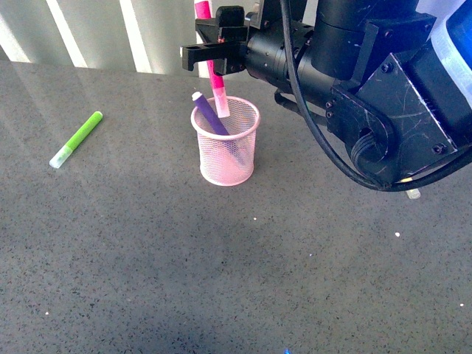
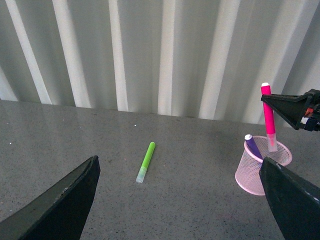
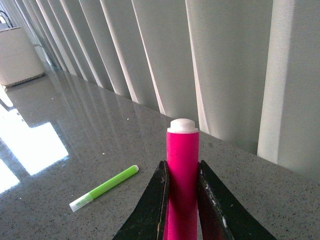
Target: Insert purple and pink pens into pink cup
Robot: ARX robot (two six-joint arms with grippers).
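Your right tool [image 1: 214, 55] grips the magenta-pink pen [image 1: 216, 85], tip inside the pale-pink wire-mesh cup [image 1: 226, 166] beside the dark purple pen [image 1: 210, 114]; your left tool [image 2: 177, 161] hangs released.

Grey table [image 1: 221, 280]: green marker [image 1: 76, 139], pink cup [image 1: 226, 158]

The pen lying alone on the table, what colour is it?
The pen is lime green with a pale cap, clearest in the right wrist view.
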